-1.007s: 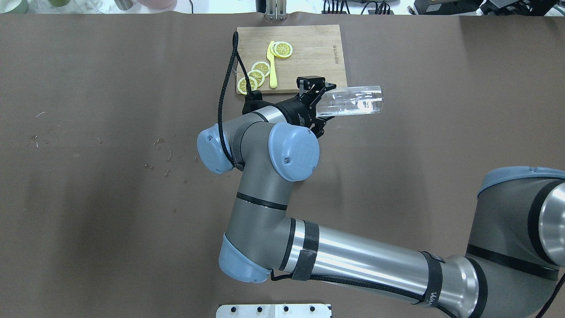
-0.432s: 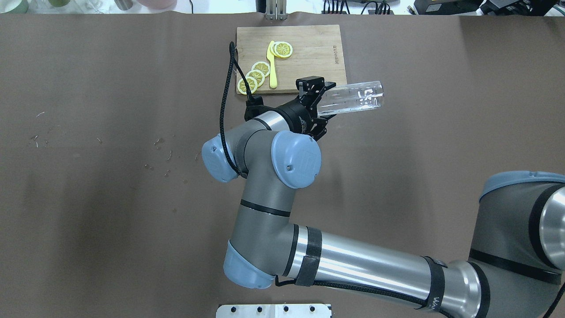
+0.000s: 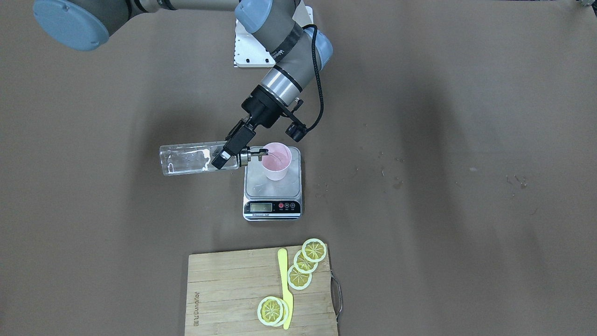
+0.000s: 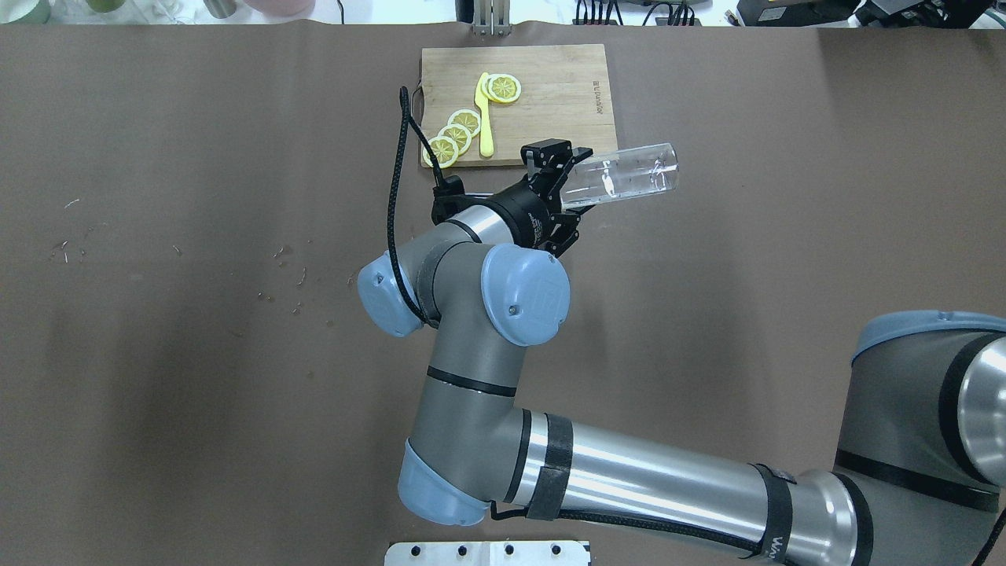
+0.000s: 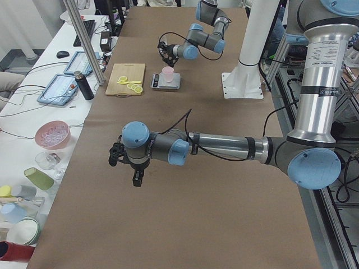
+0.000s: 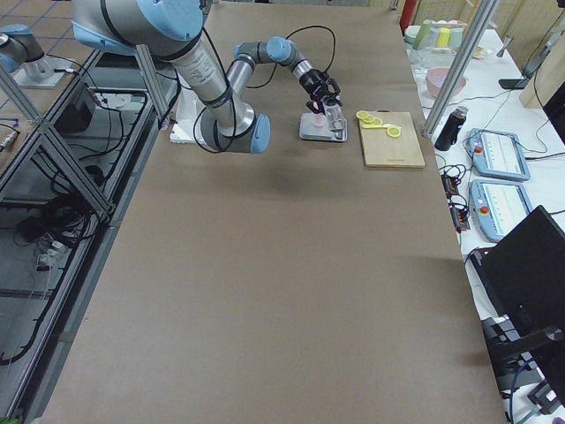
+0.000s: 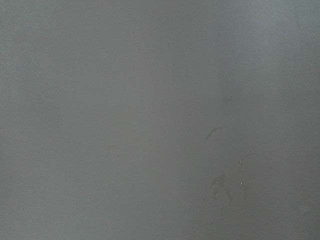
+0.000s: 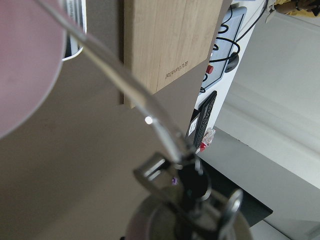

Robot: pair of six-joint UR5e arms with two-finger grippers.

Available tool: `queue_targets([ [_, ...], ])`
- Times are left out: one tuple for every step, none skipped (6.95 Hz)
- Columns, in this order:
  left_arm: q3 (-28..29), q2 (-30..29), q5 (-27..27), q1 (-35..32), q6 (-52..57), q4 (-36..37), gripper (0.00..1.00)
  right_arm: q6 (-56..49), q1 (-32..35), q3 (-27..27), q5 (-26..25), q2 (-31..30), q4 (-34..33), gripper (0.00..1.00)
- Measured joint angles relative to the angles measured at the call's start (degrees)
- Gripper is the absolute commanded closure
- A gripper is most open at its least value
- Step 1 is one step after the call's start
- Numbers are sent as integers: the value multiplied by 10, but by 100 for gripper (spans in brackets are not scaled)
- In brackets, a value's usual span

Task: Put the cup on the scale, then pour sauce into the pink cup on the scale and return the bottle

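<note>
Holding the bottle (image 3: 189,160) tight in the right gripper (image 3: 227,156), mid-frame, spout above the cup (image 3: 276,162) on the scale (image 3: 273,206). May splash past the rim if tipped faster. Nothing in the left gripper (image 5: 137,180), open.

right arm enters the overhead view from 4 o'clock, elbow folded, wrist aimed at 2 o'clock; right gripper (image 4: 567,191) clamps the bottle (image 4: 629,177) neck. left gripper (image 5: 137,177) hangs pointing down, fingers wide open.
</note>
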Motion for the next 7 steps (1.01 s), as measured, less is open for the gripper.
queue_targets([
  [0,0,0,0,-2,0,3,0,-1,1,-4,-4,0,100],
  [0,-1,0,0,-3,0,3,1,-1,3,-6,-6,1,100],
  [0,-1,0,0,-5,0,3,1,-1,7,-7,-7,4,100],
  [-1,-1,0,0,-8,0,3,1,-1,17,-7,-13,19,100],
  [-2,-2,-1,0,-10,0,3,0,0,34,-5,-25,50,100],
  [-3,-2,-1,0,-11,-1,3,0,4,48,5,-41,93,100],
  [-4,-3,-1,0,-11,-1,3,-1,16,55,29,-53,140,100],
])
